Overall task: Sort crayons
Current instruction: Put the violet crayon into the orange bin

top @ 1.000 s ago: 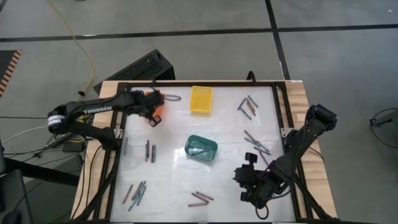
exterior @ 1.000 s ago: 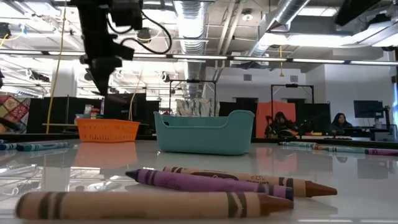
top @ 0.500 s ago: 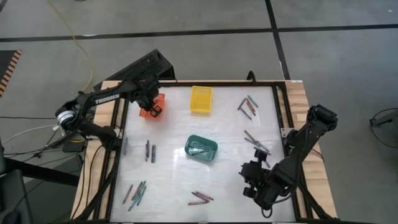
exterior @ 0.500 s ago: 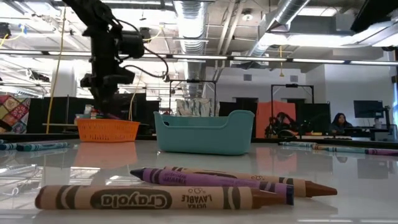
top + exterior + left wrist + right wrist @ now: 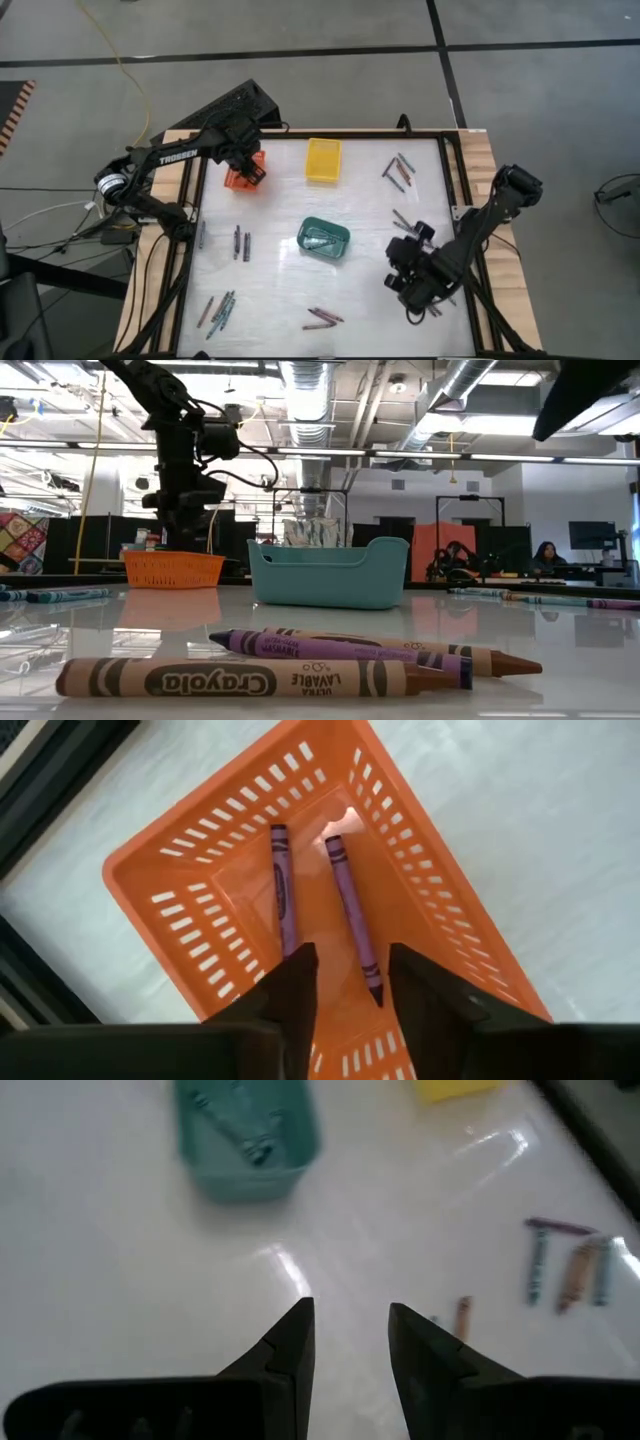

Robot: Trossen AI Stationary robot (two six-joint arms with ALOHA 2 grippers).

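My left gripper hangs open and empty over the orange basket at the table's far left. Two purple crayons lie on the basket's floor, below the fingers. My right gripper is open and empty above bare table at the near right, pointing toward the teal basket. Loose crayons lie flat on the table in groups: far right, right, left, near left and near middle.
The yellow basket stands at the far middle and the teal basket, with crayons in it, at the centre. A dark frame runs round the white table top. Bare table lies between the baskets and the crayon groups.
My left arm has swung toward the far edge, and its gripper has come down a little over the orange basket. My right gripper has moved toward the far edge. The brown crayon nearest the low camera has rolled, so its label now shows.
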